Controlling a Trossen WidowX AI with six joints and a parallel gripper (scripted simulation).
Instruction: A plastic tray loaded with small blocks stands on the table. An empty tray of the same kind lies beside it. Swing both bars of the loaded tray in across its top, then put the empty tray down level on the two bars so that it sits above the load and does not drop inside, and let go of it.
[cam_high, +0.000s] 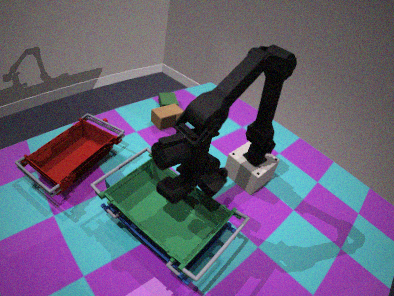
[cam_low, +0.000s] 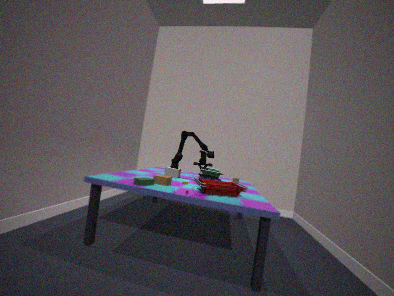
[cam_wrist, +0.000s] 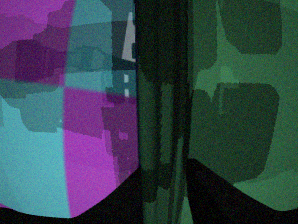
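Observation:
The empty green tray (cam_high: 145, 210) (cam_low: 211, 173) sits right over the blue tray (cam_high: 104, 206) and looks about level; its own wire bars (cam_high: 120, 168) are swung out over its ends. The blue tray shows only as a thin rim along the front and right end. Its load is hidden, and its bars are mostly hidden, so I cannot tell how they lie or whether the green tray rests on them. My gripper (cam_high: 196, 194) (cam_wrist: 170, 166) is shut on the green tray's long side wall, on the robot's side, one finger inside the tray and one outside.
A red tray (cam_high: 70, 152) (cam_low: 220, 188) with its bars swung out stands to the left in the top view. A tan block (cam_high: 167, 116) (cam_low: 162, 180) and a green block (cam_high: 167, 98) (cam_low: 144, 181) lie at the back. The white robot base (cam_high: 250, 172) stands right of the trays.

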